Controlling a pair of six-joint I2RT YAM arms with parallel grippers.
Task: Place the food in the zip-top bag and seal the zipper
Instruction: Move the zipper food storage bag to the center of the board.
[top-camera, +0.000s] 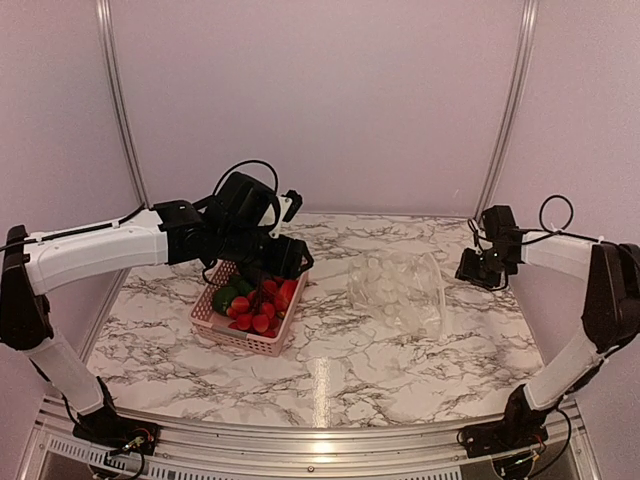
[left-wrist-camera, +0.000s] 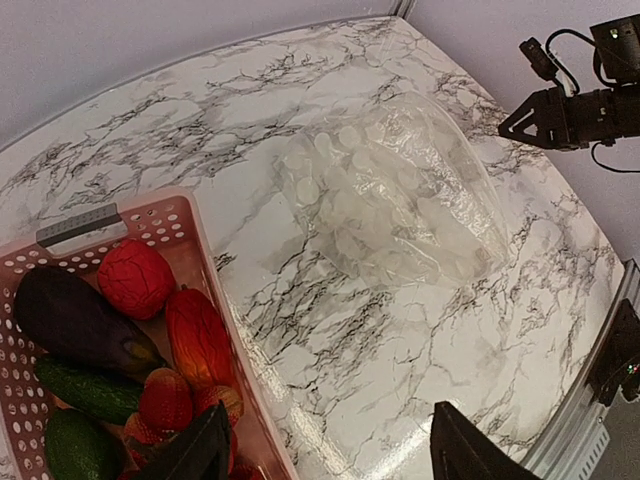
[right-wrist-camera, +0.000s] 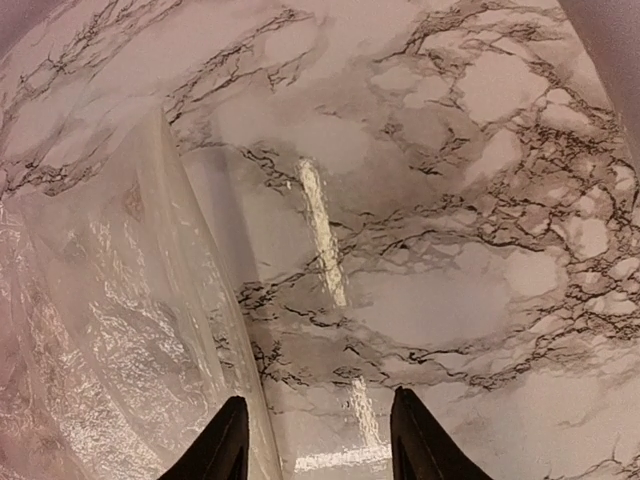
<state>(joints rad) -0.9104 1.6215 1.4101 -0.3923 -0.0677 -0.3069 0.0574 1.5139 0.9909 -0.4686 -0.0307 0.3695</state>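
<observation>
The food lies in a pink lattice basket (top-camera: 212, 318): a dark purple eggplant (left-wrist-camera: 80, 325), a round red tomato (left-wrist-camera: 135, 278), green pieces (left-wrist-camera: 85, 392), small red strawberry-like pieces (left-wrist-camera: 165, 400) and an orange-red piece (left-wrist-camera: 200, 335). The clear dotted zip-top bag (top-camera: 398, 290) lies empty on the table to the basket's right. It also shows in the left wrist view (left-wrist-camera: 400, 195). My left gripper (top-camera: 287, 262) hovers open and empty over the basket's right side (left-wrist-camera: 325, 442). My right gripper (top-camera: 480, 270) is open and empty just right of the bag's strip-like edge (right-wrist-camera: 215, 300); its point in its own view is low, between the fingers (right-wrist-camera: 318, 442).
The marble table (top-camera: 330, 370) carries only the basket and the bag. Pink walls with metal rails (top-camera: 505, 110) close the back and sides. A metal rail (top-camera: 320, 435) runs along the near edge.
</observation>
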